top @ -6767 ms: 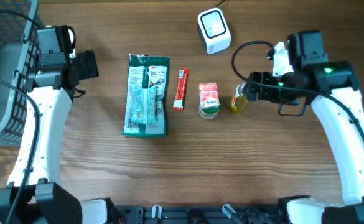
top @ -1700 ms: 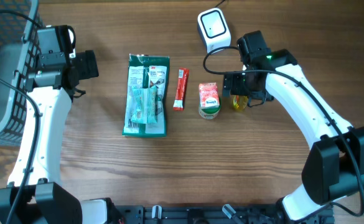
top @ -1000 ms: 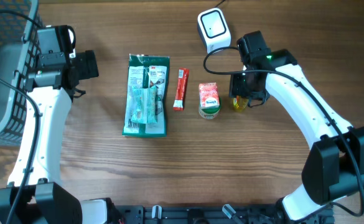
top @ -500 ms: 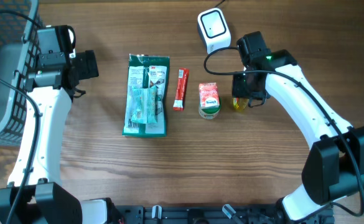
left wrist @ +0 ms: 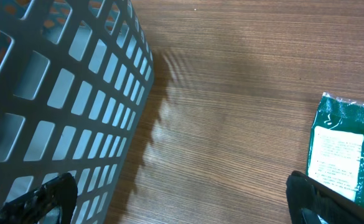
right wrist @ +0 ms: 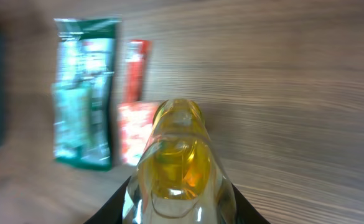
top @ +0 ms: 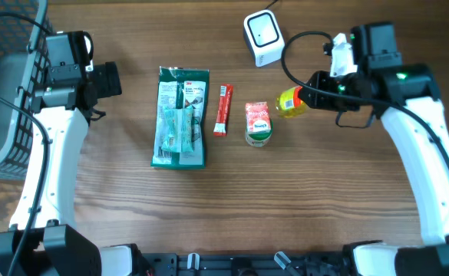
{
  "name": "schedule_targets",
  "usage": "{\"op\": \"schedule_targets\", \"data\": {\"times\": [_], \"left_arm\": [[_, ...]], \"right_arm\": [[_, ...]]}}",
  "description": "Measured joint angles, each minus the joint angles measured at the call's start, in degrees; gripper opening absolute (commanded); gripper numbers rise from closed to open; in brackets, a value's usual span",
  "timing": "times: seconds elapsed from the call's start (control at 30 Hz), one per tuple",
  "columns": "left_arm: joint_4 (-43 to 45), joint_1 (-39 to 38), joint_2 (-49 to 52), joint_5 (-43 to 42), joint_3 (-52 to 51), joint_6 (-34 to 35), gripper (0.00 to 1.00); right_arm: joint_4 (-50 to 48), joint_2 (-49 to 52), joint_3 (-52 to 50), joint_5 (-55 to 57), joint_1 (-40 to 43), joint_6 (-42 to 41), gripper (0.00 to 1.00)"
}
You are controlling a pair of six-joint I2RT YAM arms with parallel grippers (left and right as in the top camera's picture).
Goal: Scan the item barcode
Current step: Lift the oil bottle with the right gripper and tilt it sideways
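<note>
Wood table point(top: 232, 199) is seen from above. The yellow bottle point(top: 288, 102) is held tight between the fingers of the right gripper point(top: 307, 99), near the white scanner point(top: 264, 38). The left gripper point(top: 110, 80) is spread wide open, with nothing in it, beside the basket point(top: 1, 92).

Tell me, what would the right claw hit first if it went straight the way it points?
Probably the small red pack just beyond the yellow bottle it holds, though the right claw may pass above it.
</note>
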State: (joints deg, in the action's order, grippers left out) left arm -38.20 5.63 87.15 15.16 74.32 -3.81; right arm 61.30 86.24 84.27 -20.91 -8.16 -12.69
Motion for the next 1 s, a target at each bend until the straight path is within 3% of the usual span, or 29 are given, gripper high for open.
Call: {"op": "schedule_targets", "data": {"times": [0.5,1.0], "left_arm": [[0.0,0.0,0.0,0.0,0.0,0.0,1.0],[0.0,0.0,0.0,0.0,0.0,0.0,1.0]], "right_arm": [[0.6,-3.0,0.0,-42.6,2.8,8.3,0.22],[3.0,-3.0,0.0,-48.1,2.9,10.5,0.22]]}}
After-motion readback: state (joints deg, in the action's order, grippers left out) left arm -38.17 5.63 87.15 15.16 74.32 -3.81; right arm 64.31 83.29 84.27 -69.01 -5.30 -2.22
